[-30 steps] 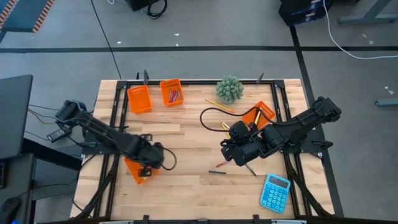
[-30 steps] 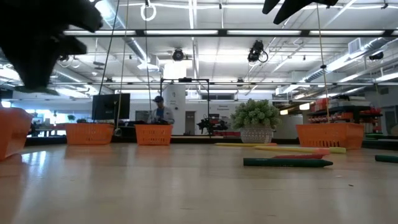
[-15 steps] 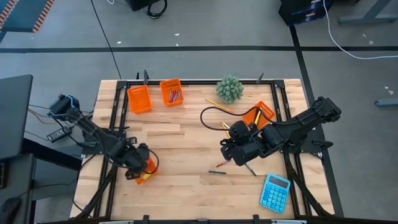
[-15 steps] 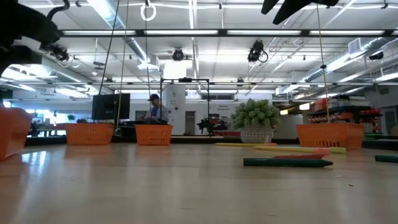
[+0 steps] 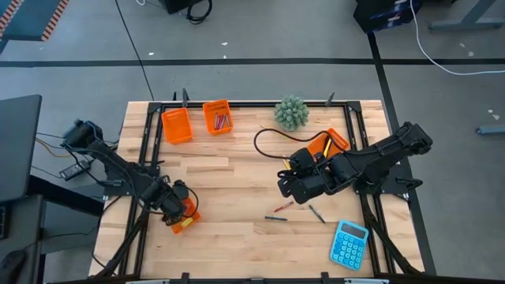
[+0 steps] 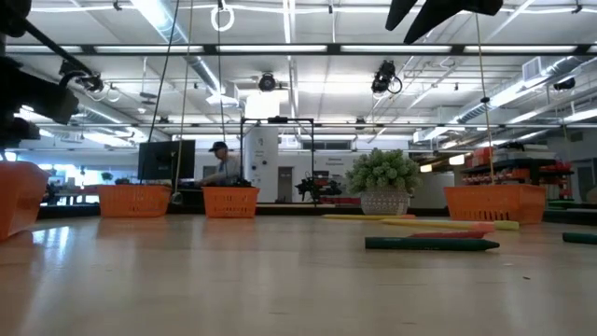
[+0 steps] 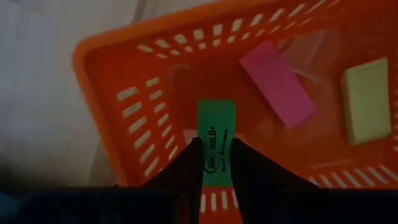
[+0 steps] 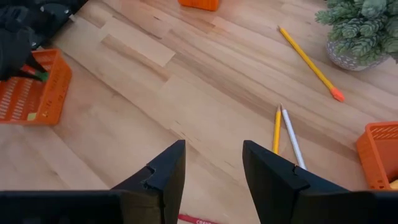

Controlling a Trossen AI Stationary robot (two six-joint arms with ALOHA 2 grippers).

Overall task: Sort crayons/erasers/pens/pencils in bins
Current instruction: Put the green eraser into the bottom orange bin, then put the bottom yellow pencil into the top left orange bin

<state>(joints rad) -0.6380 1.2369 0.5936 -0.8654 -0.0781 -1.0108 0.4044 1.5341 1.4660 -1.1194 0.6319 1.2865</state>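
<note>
Pinching a green eraser (image 7: 216, 140) between its fingers, the left claw (image 7: 214, 163) hangs over an orange bin (image 7: 118, 93) at the bench's front-left edge, the eraser pointing down into it. A pink eraser (image 7: 277, 83) and a yellow eraser (image 7: 365, 99) lie on that bin's floor, apart from each other.

In the high view the left claw (image 5: 175, 211) covers part of the same bin (image 5: 183, 223). Two more bins stand side by side at the back left: one (image 5: 177, 125) whose contents I cannot make out, and one (image 5: 218, 117) with red sticks in it. A fourth bin (image 5: 334, 140) sits at the right, partly under the right arm.

The right claw (image 8: 211, 171) hovers above the bench's middle-right, fingers spread and holding nothing. Beyond it a yellow pencil (image 8: 276, 129) and a whitish pencil (image 8: 291, 137) lie nearly touching; another pencil (image 8: 309, 63) lies beside the plant (image 8: 362, 28).

Loose sticks (image 5: 276, 217) lie on the bench (image 5: 237, 181) in front of the right claw, and a blue calculator (image 5: 349, 244) sits at the front right.
</note>
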